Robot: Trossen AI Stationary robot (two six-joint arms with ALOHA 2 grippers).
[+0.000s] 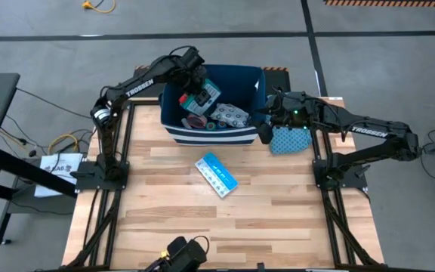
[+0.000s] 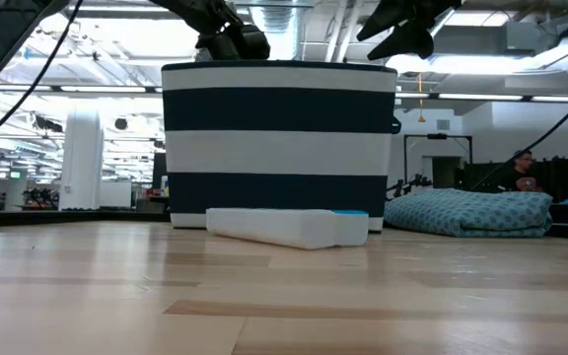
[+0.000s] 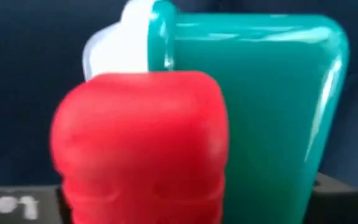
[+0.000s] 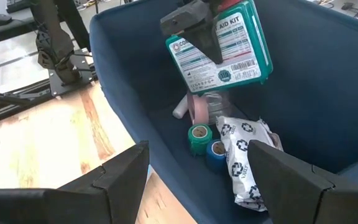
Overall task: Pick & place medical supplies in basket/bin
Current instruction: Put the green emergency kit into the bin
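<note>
The teal flat box (image 4: 222, 46), a hard glossy first-aid kit with a printed white label, is held above the inside of the navy bin (image 1: 251, 79), clamped between the fingers of the left gripper (image 1: 195, 92). The left arm is stretched from its base at the table's left edge, up and over the bin's left wall, with the wrist bent down into the opening.

Below the box, on the bin's floor, six loose supplies can be counted in the right wrist view: one pink round roll (image 4: 197, 107), one small white roll beside it, one green tape roll (image 4: 199, 137), one blue tape roll (image 4: 216, 151), one clear rounded item between them, and one soft white ring-patterned pouch (image 4: 244, 155).

The bin is soft-sided, rectangular, with white stripes from rim to base.

One light-blue and white packet (image 1: 216, 174), flat and oblong, lies on the wooden table (image 1: 278, 219) in front of the bin, apart from it.

The right gripper (image 1: 265, 125) is poised at the bin's right wall, fingers spread and nothing between them, beside a teal dotted cloth (image 1: 291, 140).
</note>
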